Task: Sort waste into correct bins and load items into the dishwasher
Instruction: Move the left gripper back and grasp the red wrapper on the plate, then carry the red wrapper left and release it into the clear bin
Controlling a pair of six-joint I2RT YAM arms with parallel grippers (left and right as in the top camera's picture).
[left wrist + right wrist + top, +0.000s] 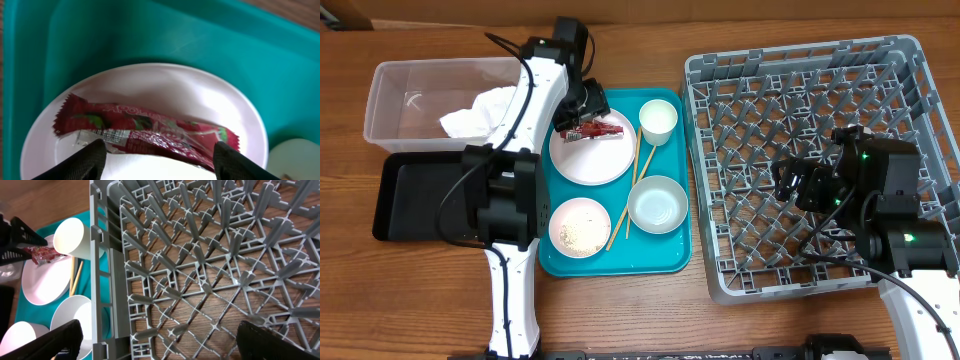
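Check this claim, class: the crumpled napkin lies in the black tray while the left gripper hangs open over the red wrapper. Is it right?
No. The overhead view shows the napkin in the clear tub, not the black tray; the rest holds.

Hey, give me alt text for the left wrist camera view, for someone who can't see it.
A red-and-white snack wrapper lies across a pale round plate on a teal tray. The open left gripper shows its two black fingertips at the bottom edge, one near each end of the wrapper.
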